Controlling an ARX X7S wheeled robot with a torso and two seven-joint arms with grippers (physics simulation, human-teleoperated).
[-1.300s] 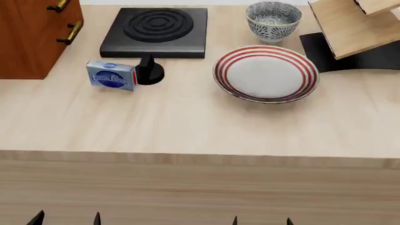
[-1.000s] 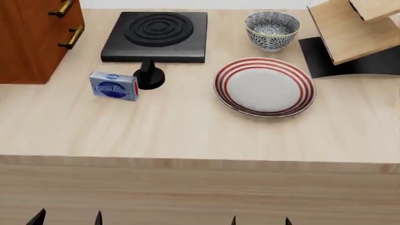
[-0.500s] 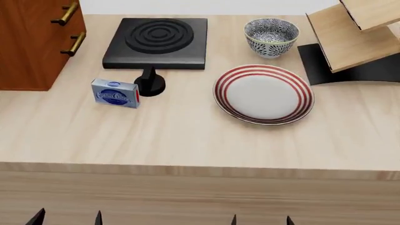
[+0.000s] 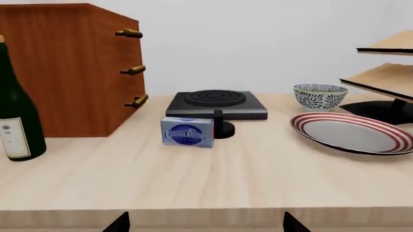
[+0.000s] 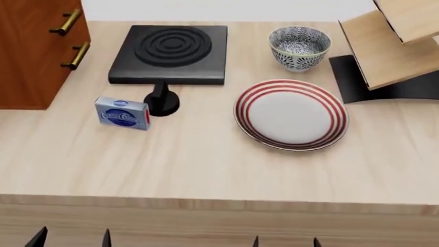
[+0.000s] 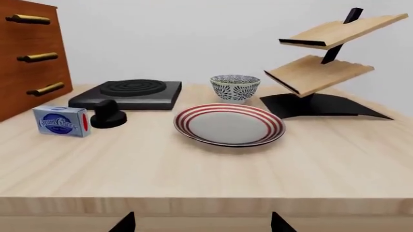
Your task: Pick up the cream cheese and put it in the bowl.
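Cream cheese: stands on the counter, just beside the black knob in front of the burner.
Bowl: behind the red-ringed plate, well apart from the cream cheese.
Left fingers: spread wide, holding nothing.
Right fingers: spread wide, holding nothing.

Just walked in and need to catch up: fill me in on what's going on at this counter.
Nothing is being handled yet. The cream cheese stands on the counter beside a black knob in front of the burner. The bowl sits empty behind the red-ringed plate. Both grippers, left and right, sit at the near counter edge, open and holding nothing.
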